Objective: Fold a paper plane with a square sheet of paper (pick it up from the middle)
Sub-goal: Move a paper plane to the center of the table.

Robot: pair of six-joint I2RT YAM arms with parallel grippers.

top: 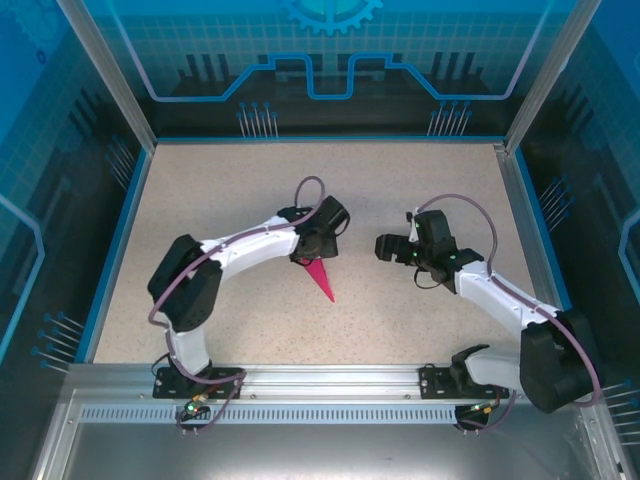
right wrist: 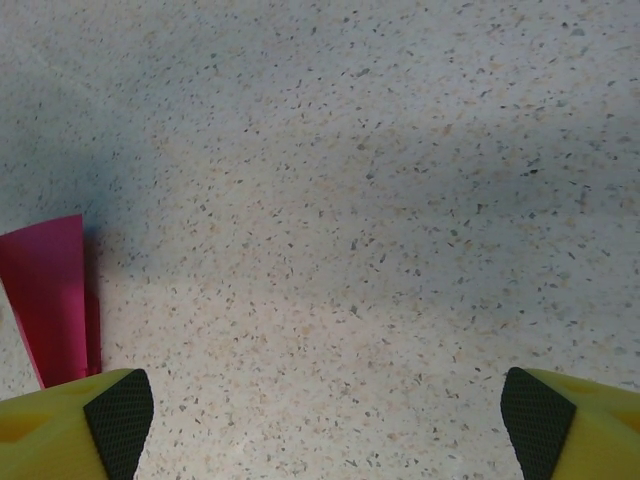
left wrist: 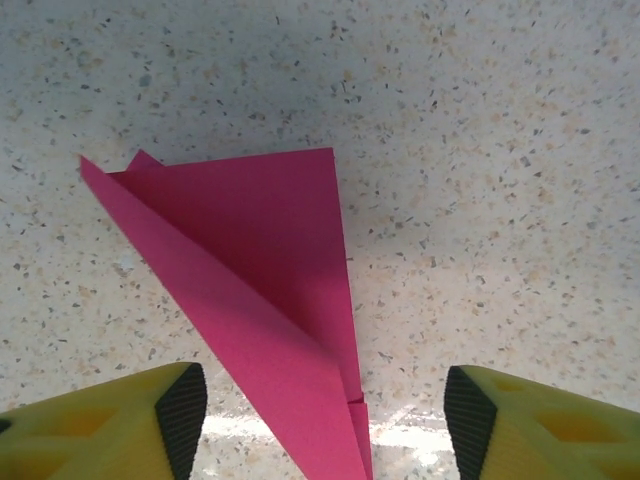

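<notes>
The paper plane (top: 322,279) lies flat near the middle of your speckled table (top: 230,200), its sharp tip pointing to five o'clock. Your left gripper (top: 310,250) hangs over the plane's eleven o'clock end, jaws apart, with a yellow finger (left wrist: 110,420) on either side of the magenta fold and nothing clamped. Your right gripper (top: 385,247) sits at the plane's three o'clock, spread wide over bare tabletop, holding nothing.

No words, brands or numbers to read. Just a blue gear sign (top: 332,12) drawn high on the back wall (top: 200,45), with bright blue lines (top: 330,97) below.
</notes>
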